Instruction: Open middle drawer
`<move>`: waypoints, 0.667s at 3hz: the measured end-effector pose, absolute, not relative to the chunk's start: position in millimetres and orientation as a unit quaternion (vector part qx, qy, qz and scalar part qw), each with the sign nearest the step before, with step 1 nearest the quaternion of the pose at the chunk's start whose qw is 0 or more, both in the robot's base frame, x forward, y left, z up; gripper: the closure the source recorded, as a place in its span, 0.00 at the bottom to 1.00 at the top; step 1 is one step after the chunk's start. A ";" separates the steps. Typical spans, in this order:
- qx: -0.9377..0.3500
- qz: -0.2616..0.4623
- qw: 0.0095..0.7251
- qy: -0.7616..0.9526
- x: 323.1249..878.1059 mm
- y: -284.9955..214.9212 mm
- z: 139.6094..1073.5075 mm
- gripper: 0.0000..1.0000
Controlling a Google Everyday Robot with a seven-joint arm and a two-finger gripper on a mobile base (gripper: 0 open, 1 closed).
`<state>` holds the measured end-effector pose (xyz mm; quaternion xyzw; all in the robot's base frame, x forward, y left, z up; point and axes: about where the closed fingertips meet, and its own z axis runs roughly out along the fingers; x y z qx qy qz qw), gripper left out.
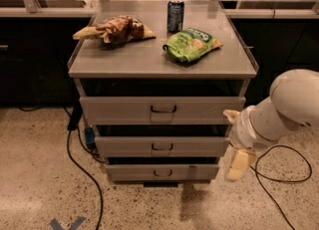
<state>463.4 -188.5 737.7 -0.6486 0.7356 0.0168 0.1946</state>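
Observation:
The grey metal cabinet [162, 59] has three drawers stacked in its front. The middle drawer [124, 146] is a shallow grey front with a small dark wire handle [162, 147] at its centre, and it looks closed. The taller top drawer [114, 110] and the low bottom drawer [129, 172] look closed too. My gripper [236, 147] hangs at the end of the white arm [289, 107], just off the cabinet's right front corner, level with the middle and bottom drawers. It is to the right of the handle and touches nothing.
On the cabinet top lie a brown snack bag [117, 29], a green chip bag [192, 44] and a dark soda can [175, 15]. Black cables [79, 159] run over the speckled floor on the left and one [279, 174] on the right. Dark counters stand behind.

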 end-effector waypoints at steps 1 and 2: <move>-0.646 0.043 0.202 0.735 472.4 -185.8 709.1 0.00; -0.648 0.066 0.204 0.731 482.1 -182.4 685.1 0.00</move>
